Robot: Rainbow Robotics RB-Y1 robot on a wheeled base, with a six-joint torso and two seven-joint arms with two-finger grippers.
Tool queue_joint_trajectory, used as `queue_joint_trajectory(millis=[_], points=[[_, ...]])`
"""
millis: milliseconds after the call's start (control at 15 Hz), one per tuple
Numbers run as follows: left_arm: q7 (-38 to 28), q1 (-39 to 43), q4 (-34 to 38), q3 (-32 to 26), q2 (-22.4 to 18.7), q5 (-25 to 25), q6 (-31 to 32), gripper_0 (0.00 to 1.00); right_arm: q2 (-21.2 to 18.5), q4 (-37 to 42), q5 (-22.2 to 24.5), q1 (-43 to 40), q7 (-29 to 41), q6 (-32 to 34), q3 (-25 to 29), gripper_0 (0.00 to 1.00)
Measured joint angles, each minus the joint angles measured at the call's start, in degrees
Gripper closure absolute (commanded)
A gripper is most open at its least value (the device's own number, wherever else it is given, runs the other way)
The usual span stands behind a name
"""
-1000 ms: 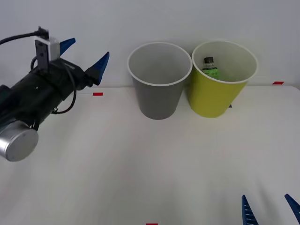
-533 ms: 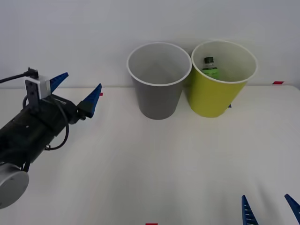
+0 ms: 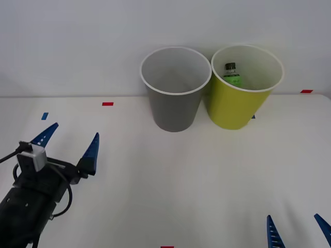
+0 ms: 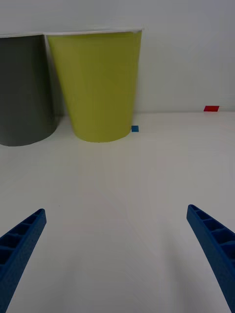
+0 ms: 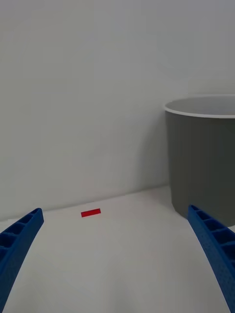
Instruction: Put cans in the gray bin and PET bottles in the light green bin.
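Nearest the robot, at the table's right front edge, the right gripper (image 3: 299, 230) shows as two blue ribbed fingertips (image 3: 271, 233), spread apart and holding nothing. In its wrist view the same wedge-shaped fingers (image 4: 19, 244) stand at the two lower corners over bare table (image 4: 122, 205), matte white and smooth.

At the front left, the left gripper (image 3: 69, 143) sits high over the table on a black cylindrical arm (image 3: 26, 206) with looped black cable and a small white block on top. Its two tapered blue fingers (image 3: 91, 151) are spread wide and empty, pointing toward the far wall. In its wrist view the ribbed fingers (image 5: 17, 244) frame a red tape mark (image 5: 90, 212) and the side of the gray bin (image 5: 205, 156).

Small tape marks lie flat on the table farther out: a blue one (image 3: 45, 115) at left, a red one (image 3: 107, 104) near the wall, another red one (image 3: 306, 91) at far right.

At the back, against the plain pale wall (image 3: 77, 46), two tall tapered cup-shaped bins stand upright, side by side and just touching at the rims. The gray bin (image 3: 173, 111) is on the left, with a white rim and pale inside. The green bin (image 3: 235, 106) is on the right, yellow-green outside, with a white rim. Inside the green bin a small bottle (image 3: 231, 74), green plastic with a black screw cap, leans against the far wall. A blue tape square (image 4: 134, 128) lies beside the green bin's (image 4: 98, 88) base.
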State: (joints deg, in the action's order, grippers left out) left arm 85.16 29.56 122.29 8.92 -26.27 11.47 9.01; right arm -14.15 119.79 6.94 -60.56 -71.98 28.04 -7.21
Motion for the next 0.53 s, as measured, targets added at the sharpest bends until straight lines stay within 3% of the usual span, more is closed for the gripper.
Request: queue_joint_trajectory(millis=[267, 533], points=[[-5.3, 11.0, 0.0, 0.1, 4.4, -8.8, 6.5, 0.00, 0.0, 0.0, 0.0, 0.0, 0.0, 0.0, 0.0, 0.00], [-4.9, 17.5, 0.0, 0.5, 7.5, -11.5, 7.4, 0.00, 0.0, 0.0, 0.0, 0.0, 0.0, 0.0, 0.0, 0.00]])
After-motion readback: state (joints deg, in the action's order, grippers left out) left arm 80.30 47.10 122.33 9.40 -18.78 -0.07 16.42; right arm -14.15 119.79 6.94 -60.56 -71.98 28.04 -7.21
